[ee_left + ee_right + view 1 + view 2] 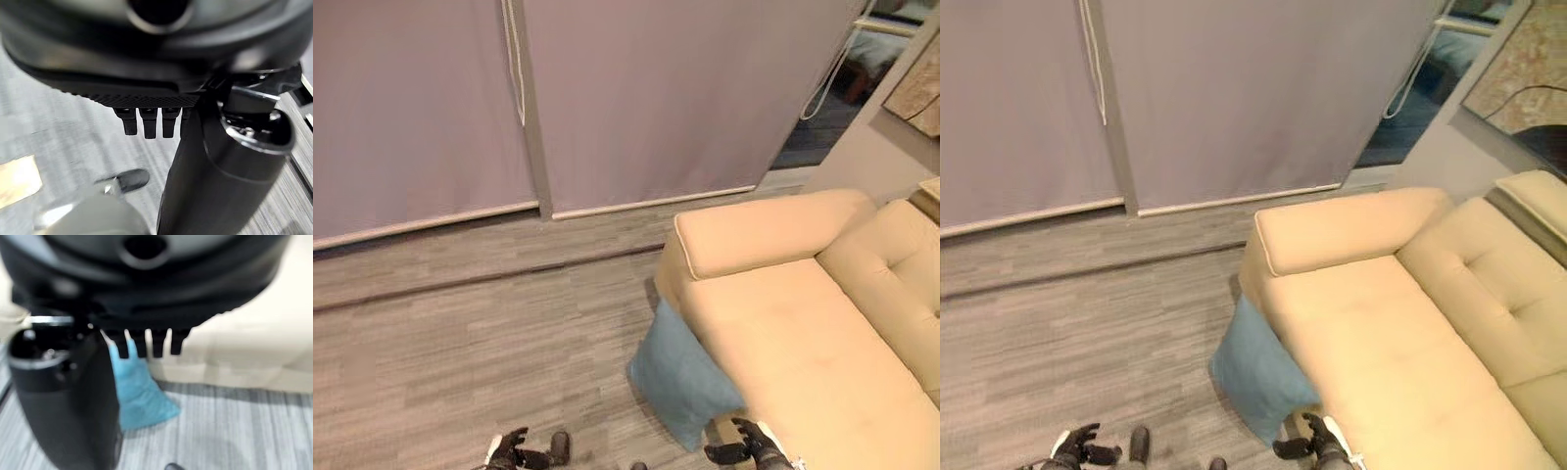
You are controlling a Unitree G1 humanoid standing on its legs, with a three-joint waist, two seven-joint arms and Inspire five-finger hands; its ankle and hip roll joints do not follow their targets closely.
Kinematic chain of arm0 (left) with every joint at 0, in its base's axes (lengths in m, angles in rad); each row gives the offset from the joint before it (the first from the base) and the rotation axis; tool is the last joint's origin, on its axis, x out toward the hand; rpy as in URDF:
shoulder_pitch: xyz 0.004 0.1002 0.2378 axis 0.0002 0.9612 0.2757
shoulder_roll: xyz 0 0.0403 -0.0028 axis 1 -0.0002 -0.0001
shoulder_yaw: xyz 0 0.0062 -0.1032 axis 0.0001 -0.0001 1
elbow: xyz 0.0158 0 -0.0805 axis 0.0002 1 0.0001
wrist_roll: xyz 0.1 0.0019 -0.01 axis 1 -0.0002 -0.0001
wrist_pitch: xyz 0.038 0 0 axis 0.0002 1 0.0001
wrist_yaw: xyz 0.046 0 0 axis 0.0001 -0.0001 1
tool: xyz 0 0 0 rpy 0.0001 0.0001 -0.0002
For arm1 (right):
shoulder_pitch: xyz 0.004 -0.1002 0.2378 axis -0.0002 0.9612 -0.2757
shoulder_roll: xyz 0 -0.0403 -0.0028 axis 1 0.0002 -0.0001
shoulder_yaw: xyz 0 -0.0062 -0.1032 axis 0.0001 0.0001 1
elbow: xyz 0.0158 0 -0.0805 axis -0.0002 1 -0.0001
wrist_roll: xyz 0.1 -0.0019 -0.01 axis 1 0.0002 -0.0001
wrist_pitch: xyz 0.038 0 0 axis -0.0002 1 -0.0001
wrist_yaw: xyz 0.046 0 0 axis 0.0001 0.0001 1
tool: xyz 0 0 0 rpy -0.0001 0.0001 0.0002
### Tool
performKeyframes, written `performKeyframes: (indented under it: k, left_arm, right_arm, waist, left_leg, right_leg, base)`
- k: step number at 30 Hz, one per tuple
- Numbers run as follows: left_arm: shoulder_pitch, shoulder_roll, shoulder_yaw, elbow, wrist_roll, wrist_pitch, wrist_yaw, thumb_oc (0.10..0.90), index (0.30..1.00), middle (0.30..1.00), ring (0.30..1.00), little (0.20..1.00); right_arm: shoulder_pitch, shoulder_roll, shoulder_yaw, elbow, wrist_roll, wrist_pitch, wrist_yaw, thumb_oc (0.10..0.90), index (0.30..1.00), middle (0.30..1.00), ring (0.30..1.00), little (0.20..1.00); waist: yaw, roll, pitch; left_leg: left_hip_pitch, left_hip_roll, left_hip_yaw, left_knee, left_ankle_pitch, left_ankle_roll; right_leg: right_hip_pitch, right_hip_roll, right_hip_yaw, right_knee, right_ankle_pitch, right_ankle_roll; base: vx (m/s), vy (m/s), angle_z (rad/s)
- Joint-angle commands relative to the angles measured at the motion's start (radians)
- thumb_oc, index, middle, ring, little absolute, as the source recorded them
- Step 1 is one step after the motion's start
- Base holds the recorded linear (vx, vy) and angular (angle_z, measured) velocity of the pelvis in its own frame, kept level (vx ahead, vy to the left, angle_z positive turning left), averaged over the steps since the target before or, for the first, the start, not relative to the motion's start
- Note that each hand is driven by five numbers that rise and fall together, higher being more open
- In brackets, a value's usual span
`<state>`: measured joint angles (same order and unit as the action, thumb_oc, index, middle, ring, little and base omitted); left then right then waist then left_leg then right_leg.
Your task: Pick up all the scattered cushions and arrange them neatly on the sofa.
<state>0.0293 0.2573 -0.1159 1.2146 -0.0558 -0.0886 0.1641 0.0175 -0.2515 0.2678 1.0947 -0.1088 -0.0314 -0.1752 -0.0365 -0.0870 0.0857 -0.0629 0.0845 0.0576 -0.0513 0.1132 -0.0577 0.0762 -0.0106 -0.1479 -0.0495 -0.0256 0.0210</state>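
A blue cushion stands on the floor, leaning against the front of the cream sofa below its armrest. The same cushion shows past my right hand's fingers in the right wrist view. My right hand hangs low at the bottom edge, just in front of the cushion's near corner and apart from it, fingers relaxed and empty. Over the bare floor to the left, my left hand is likewise open, with its fingers loose and holding nothing.
Grey roller blinds with a pull cord close off the far wall. A dark rail crosses the wood-look floor. The sofa's tufted backrest runs along the right side.
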Motion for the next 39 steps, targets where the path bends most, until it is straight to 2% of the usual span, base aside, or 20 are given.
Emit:
performKeyframes:
  k: [1,6,8,9,10,11,12,15,16,20,22,23,26,30,31,32,34,36,37,39]
  left_arm:
    - [0.024,0.058,0.006,-0.011,0.018,-0.006,0.005,0.800,0.900,0.900,0.900,0.900]
    - [0.016,0.071,0.004,-0.041,0.015,-0.010,0.004,0.800,0.900,0.900,0.900,0.900]
    - [0.016,0.074,0.005,-0.049,0.011,-0.014,0.006,0.800,0.900,0.900,0.900,0.900]
    - [0.016,0.076,0.007,-0.054,0.007,-0.014,0.004,0.800,0.900,0.900,0.900,0.900]
    - [0.013,0.078,0.009,-0.057,0.005,-0.013,0.003,0.800,0.900,0.900,0.900,0.900]
    - [0.013,0.078,0.009,-0.057,0.005,-0.013,0.003,0.800,0.900,0.900,0.900,0.900]
    - [0.012,0.080,0.012,-0.059,0.002,-0.012,0.002,0.800,0.900,0.900,0.900,0.900]
    - [0.011,0.086,0.021,-0.055,0.000,-0.009,-0.002,0.800,0.900,0.900,0.900,0.900]
    - [0.006,0.078,0.006,-0.053,0.014,-0.016,-0.008,0.800,0.900,0.900,0.900,0.900]
    - [0.007,0.061,-0.008,-0.065,0.020,-0.022,-0.020,0.800,0.900,0.900,0.900,0.900]
    - [0.007,0.057,-0.010,-0.067,0.020,-0.022,-0.022,0.800,0.900,0.900,0.900,0.900]
    - [0.003,0.052,-0.016,-0.069,0.019,-0.024,-0.021,0.800,0.900,0.900,0.900,0.900]
    - [-0.004,0.033,-0.030,-0.060,-0.003,-0.023,-0.024,0.800,0.900,0.900,0.900,0.900]
    - [-0.002,0.025,-0.035,-0.043,-0.003,-0.020,-0.025,0.800,0.900,0.900,0.900,0.900]
    - [0.000,0.023,-0.040,-0.039,-0.007,-0.021,-0.025,0.800,0.900,0.900,0.900,0.900]
    - [0.000,0.023,-0.040,-0.039,-0.007,-0.021,-0.025,0.800,0.900,0.900,0.900,0.900]
    - [-0.001,0.019,-0.047,-0.038,-0.015,-0.023,-0.028,0.800,0.900,0.900,0.900,0.900]
    - [-0.004,0.019,-0.053,-0.034,-0.011,-0.018,-0.027,0.800,0.900,0.900,0.900,0.900]
    - [-0.001,0.018,-0.051,-0.030,-0.003,-0.014,-0.029,0.800,0.900,0.900,0.900,0.900]
    - [-0.007,0.026,-0.059,-0.035,0.006,-0.014,-0.027,0.800,0.900,0.900,0.900,0.900]
  right_arm:
    - [-0.086,-0.004,-0.002,-0.051,-0.020,-0.019,-0.021,0.800,0.900,0.900,0.900,0.900]
    - [-0.106,-0.004,0.000,-0.077,-0.018,-0.019,-0.017,0.800,0.900,0.900,0.900,0.900]
    - [-0.111,-0.005,0.001,-0.084,-0.024,-0.019,-0.017,0.800,0.900,0.900,0.900,0.900]
    - [-0.114,-0.005,0.002,-0.083,-0.031,-0.017,-0.016,0.800,0.900,0.900,0.900,0.900]
    - [-0.117,-0.008,0.002,-0.079,-0.037,-0.013,-0.018,0.800,0.900,0.900,0.900,0.900]
    - [-0.117,-0.008,0.002,-0.080,-0.037,-0.013,-0.018,0.800,0.900,0.900,0.900,0.900]
    - [-0.120,-0.010,0.001,-0.080,-0.037,-0.011,-0.019,0.800,0.900,0.900,0.900,0.900]
    - [-0.129,-0.010,-0.005,-0.070,-0.036,-0.005,-0.017,0.800,0.900,0.900,0.900,0.900]
    - [-0.121,-0.010,-0.015,-0.073,-0.021,-0.012,-0.017,0.800,0.900,0.900,0.900,0.900]
    - [-0.096,-0.027,-0.037,-0.076,0.000,-0.017,-0.026,0.800,0.900,0.900,0.900,0.900]
    - [-0.095,-0.031,-0.038,-0.073,0.003,-0.016,-0.027,0.800,0.900,0.900,0.900,0.900]
    - [-0.095,-0.034,-0.038,-0.071,0.007,-0.018,-0.030,0.800,0.900,0.900,0.900,0.900]
    - [-0.107,-0.042,-0.024,-0.049,0.000,-0.018,-0.032,0.800,0.900,0.900,0.900,0.900]
    - [-0.109,-0.046,-0.018,-0.041,-0.005,-0.016,-0.031,0.800,0.900,0.900,0.900,0.900]
    - [-0.110,-0.045,-0.012,-0.040,-0.007,-0.017,-0.034,0.800,0.900,0.900,0.900,0.900]
    - [-0.110,-0.045,-0.012,-0.040,-0.007,-0.017,-0.034,0.800,0.900,0.900,0.900,0.900]
    - [-0.112,-0.047,-0.008,-0.034,-0.007,-0.018,-0.035,0.800,0.900,0.900,0.900,0.900]
    - [-0.111,-0.052,-0.011,-0.032,-0.010,-0.016,-0.037,0.800,0.900,0.900,0.900,0.900]
    - [-0.110,-0.052,-0.014,-0.036,-0.018,-0.013,-0.034,0.800,0.900,0.900,0.900,0.900]
    - [-0.132,-0.049,-0.002,-0.040,-0.027,-0.009,-0.040,0.800,0.900,0.900,0.900,0.900]
  waist:
    - [0.023,-0.053,0.027]
    - [0.024,-0.035,0.033]
    - [0.029,-0.023,0.036]
    - [0.035,-0.016,0.035]
    - [0.036,-0.013,0.033]
    - [0.036,-0.012,0.038]
    - [0.035,-0.007,0.034]
    - [0.035,0.003,0.043]
    - [0.017,0.001,0.042]
    - [0.001,-0.001,0.021]
    - [0.001,-0.002,0.021]
    - [0.003,-0.011,0.027]
    - [0.026,-0.011,0.040]
    - [0.036,-0.020,0.043]
    - [0.048,-0.022,0.046]
    - [0.048,-0.023,0.046]
    - [0.060,-0.016,0.055]
    - [0.063,-0.007,0.065]
    - [0.059,0.011,0.065]
    - [0.056,0.019,0.080]
  left_leg:
    - [0.013,-0.050,0.054,0.104,-0.157,0.009]
    - [0.047,-0.059,0.099,0.089,-0.172,0.038]
    - [0.069,-0.057,0.132,0.071,-0.175,0.044]
    - [0.093,-0.058,0.162,0.045,-0.177,0.044]
    - [0.105,-0.059,0.180,0.032,-0.175,0.043]
    - [0.112,-0.059,0.179,0.029,-0.176,0.043]
    - [0.128,-0.056,0.181,0.018,-0.191,0.037]
    - [0.146,-0.048,0.214,0.029,-0.199,0.038]
    - [0.145,-0.051,0.216,0.058,-0.222,0.038]
    - [0.136,-0.035,0.241,0.120,-0.236,0.004]
    - [0.134,-0.028,0.241,0.147,-0.240,0.000]
    - [0.110,-0.026,0.237,0.191,-0.203,-0.003]
    - [0.050,-0.032,0.113,0.250,-0.199,-0.021]
    - [0.018,-0.022,0.069,0.236,-0.211,-0.026]
    - [-0.014,-0.023,0.013,0.217,-0.188,-0.030]
    - [-0.014,-0.023,0.013,0.217,-0.188,-0.030]
    - [-0.043,-0.020,-0.056,0.186,-0.153,-0.037]
    - [-0.067,-0.012,-0.073,0.172,-0.125,-0.041]
    - [-0.028,0.001,-0.053,0.121,-0.131,-0.035]
    - [-0.026,-0.013,-0.032,0.136,-0.140,-0.022]
  right_leg:
    - [-0.045,-0.060,-0.006,0.119,-0.019,0.123]
    - [-0.105,-0.079,-0.010,0.228,0.004,0.152]
    - [-0.131,-0.113,-0.089,0.268,0.019,0.159]
    - [-0.136,-0.147,-0.188,0.265,0.027,0.153]
    - [-0.136,-0.157,-0.243,0.250,0.031,0.146]
    - [-0.131,-0.157,-0.243,0.252,0.028,0.147]
    - [-0.135,-0.154,-0.268,0.243,0.018,0.152]
    - [-0.168,-0.170,-0.355,0.236,0.046,0.149]
    - [-0.151,-0.147,-0.316,0.183,0.026,0.146]
    - [-0.094,-0.120,-0.305,0.087,0.037,0.134]
    - [-0.080,-0.112,-0.298,0.072,0.036,0.131]
    - [-0.080,-0.113,-0.295,0.067,0.042,0.112]
    - [-0.062,-0.093,-0.244,0.055,0.019,0.093]
    - [-0.054,-0.095,-0.195,0.048,0.009,0.097]
    - [-0.054,-0.091,-0.164,0.050,0.004,0.098]
    - [-0.054,-0.091,-0.164,0.051,0.004,0.098]
    - [-0.046,-0.080,-0.129,0.055,-0.008,0.098]
    - [-0.036,-0.077,-0.112,0.062,-0.024,0.100]
    - [-0.041,-0.076,-0.099,0.082,-0.036,0.104]
    - [-0.076,-0.094,-0.069,0.121,-0.036,0.113]
  base:
    - [0.15,0.242,-0.56]
    - [0.06,0.123,-0.65]
    - [0.05,0.126,-0.69]
    - [0.07,0.098,-0.59]
    - [0.05,0.060,-0.59]
    - [0.10,0.006,-0.91]
    - [0.10,-0.010,-0.87]
    - [0.10,-0.059,-0.42]
    - [0.05,-0.082,-0.32]
    - [0.08,-0.116,-0.13]
    - [0.00,-0.072,-0.23]
    - [-0.08,-0.039,-0.17]
    - [0.00,-0.014,-0.38]
    - [0.09,0.044,-0.49]
    - [0.11,0.063,-0.53]
    - [0.10,0.073,-0.30]
    - [0.08,0.079,-0.62]
    - [0.11,0.149,-0.60]
    - [0.11,0.205,-0.51]
    - [0.09,0.234,-0.78]
